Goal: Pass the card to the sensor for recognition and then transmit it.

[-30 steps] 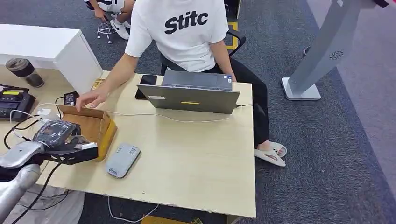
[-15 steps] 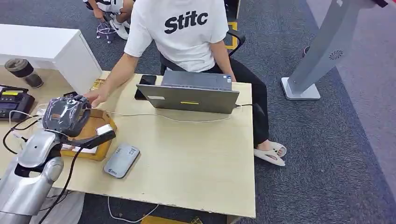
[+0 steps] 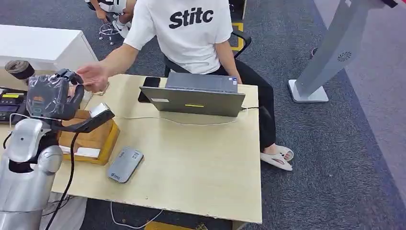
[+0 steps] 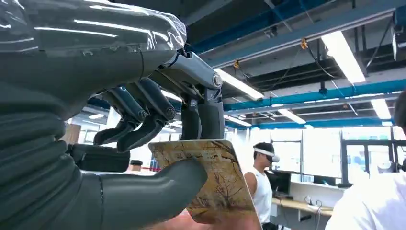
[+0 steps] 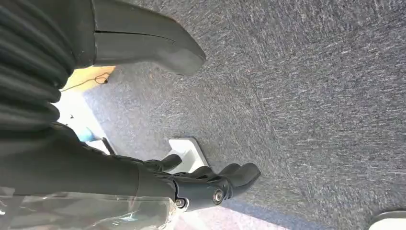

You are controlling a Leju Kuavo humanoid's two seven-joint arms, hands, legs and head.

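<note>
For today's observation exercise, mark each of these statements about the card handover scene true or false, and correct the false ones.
1. The left hand holds a card. True.
2. The laptop lies on the floor. False: it stands on the table.
3. A person's hand reaches toward the robot's raised left hand. True.
4. The grey card reader is inside the cardboard box. False: it lies on the table beside the box.
5. The right hand holds a cup. False: it hangs over the carpet with nothing in it, fingers apart.
</note>
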